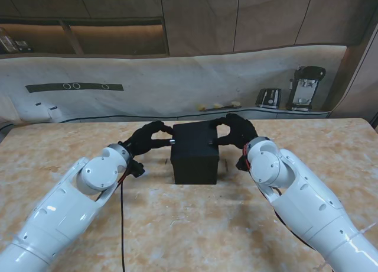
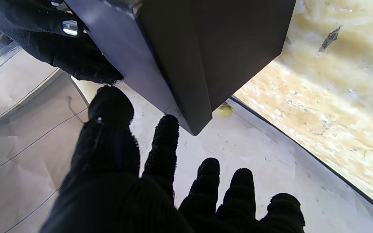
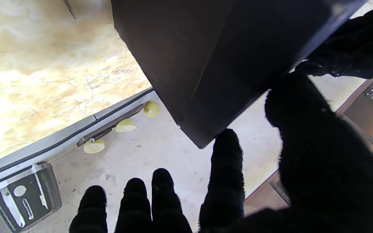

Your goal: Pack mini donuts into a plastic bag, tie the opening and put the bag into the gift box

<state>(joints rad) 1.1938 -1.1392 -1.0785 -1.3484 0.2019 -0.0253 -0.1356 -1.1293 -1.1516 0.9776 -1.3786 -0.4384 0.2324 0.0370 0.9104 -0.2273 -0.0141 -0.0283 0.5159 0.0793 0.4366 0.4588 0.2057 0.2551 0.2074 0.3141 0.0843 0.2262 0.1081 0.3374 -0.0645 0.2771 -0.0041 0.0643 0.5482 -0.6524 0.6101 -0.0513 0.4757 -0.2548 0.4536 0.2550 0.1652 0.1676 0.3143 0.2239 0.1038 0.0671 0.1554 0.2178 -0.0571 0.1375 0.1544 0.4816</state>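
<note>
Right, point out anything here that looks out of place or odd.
Small yellowish round pieces lie off the table, on the pale surface just past its far edge; from the stand view they show there too. They could be stray mini donuts, but I cannot tell. The black gift box stands upright between both hands.

I'm looking at a matt black gift box point(image 1: 195, 154), smooth-sided like card, no shine. My left hand point(image 1: 147, 139) and right hand point(image 1: 236, 131) at its sides wear black knitted cloth, fuzzy at the fingertips point(image 2: 168, 124). Under the box, the table point(image 1: 195, 224) looks like polished beige marble-patterned stone. My arms' shells point(image 1: 88, 183) are glossy white plastic.
</note>
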